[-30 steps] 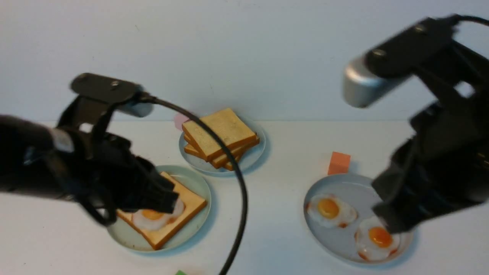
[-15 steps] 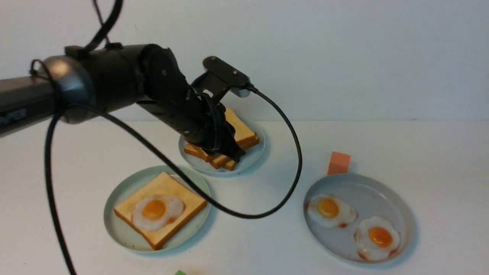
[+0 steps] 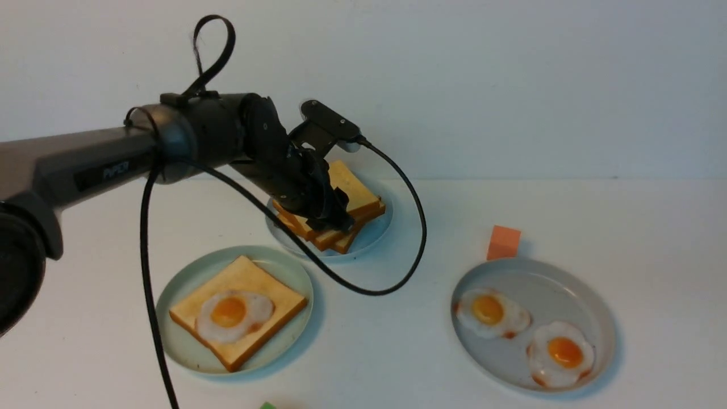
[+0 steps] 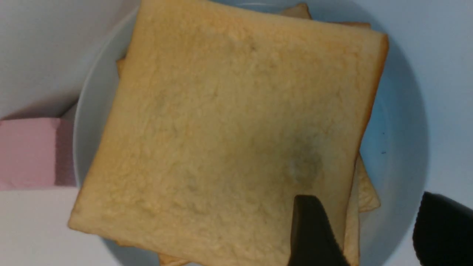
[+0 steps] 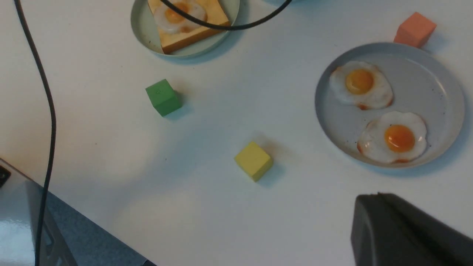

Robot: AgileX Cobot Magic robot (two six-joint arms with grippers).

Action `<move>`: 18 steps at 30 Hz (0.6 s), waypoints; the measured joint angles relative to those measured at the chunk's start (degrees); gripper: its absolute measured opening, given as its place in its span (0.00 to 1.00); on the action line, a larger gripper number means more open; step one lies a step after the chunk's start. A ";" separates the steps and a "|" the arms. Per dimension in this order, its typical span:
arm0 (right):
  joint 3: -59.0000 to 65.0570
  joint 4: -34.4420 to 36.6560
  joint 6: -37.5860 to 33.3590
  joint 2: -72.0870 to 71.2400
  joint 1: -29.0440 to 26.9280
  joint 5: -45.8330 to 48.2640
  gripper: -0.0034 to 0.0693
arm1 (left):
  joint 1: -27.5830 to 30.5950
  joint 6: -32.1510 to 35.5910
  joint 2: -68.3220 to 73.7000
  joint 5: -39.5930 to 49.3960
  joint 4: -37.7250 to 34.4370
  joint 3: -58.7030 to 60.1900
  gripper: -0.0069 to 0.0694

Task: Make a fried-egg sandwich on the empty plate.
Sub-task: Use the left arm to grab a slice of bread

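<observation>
The mint-green plate (image 3: 180,347) at the front left holds one toast slice (image 3: 250,278) with a fried egg (image 3: 233,312) on top, uncovered. My left gripper (image 3: 335,218) is open over the plain toast stack (image 3: 355,196) on the blue-grey plate (image 3: 376,228). In the left wrist view one finger (image 4: 310,229) lies over the top slice (image 4: 229,129) near its edge. The other finger stands past the stack's edge, over the plate's rim (image 4: 399,129). My right gripper (image 5: 378,195) is shut and empty, above bare table in front of the grey plate.
The wide grey plate (image 3: 545,284) at the right holds two fried eggs (image 3: 491,311) (image 3: 562,353). An orange block (image 3: 504,242) stands behind it. A pink block (image 4: 29,151) sits beside the toast plate. A green cube (image 5: 163,97) and a yellow cube (image 5: 254,160) lie near the front.
My left gripper has left the egg on the mint plate's toast and moved back over the toast stack. My right arm has pulled away from the grey plate, out of the front view.
</observation>
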 joint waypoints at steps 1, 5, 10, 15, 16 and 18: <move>0.00 0.00 0.00 0.00 0.00 -0.09 0.06 | 0.00 0.07 0.00 0.00 0.00 0.00 0.60; 0.00 0.00 0.62 0.05 0.00 -0.23 0.06 | 0.00 0.39 1.94 -1.98 0.84 -0.10 0.60; 0.00 0.75 1.28 0.05 0.00 -0.23 0.06 | 0.00 0.39 2.85 -2.99 2.75 -0.29 0.59; 0.00 2.52 1.94 0.05 0.00 -0.23 0.07 | 0.00 0.39 3.23 -4.21 5.02 -0.49 0.40; 0.00 2.52 1.94 0.05 0.00 -0.23 0.07 | 0.00 0.39 3.23 -4.25 5.02 -0.49 0.40; 0.00 2.61 2.01 0.05 0.00 -0.23 0.07 | 0.00 0.39 3.23 -4.34 5.12 -0.49 0.24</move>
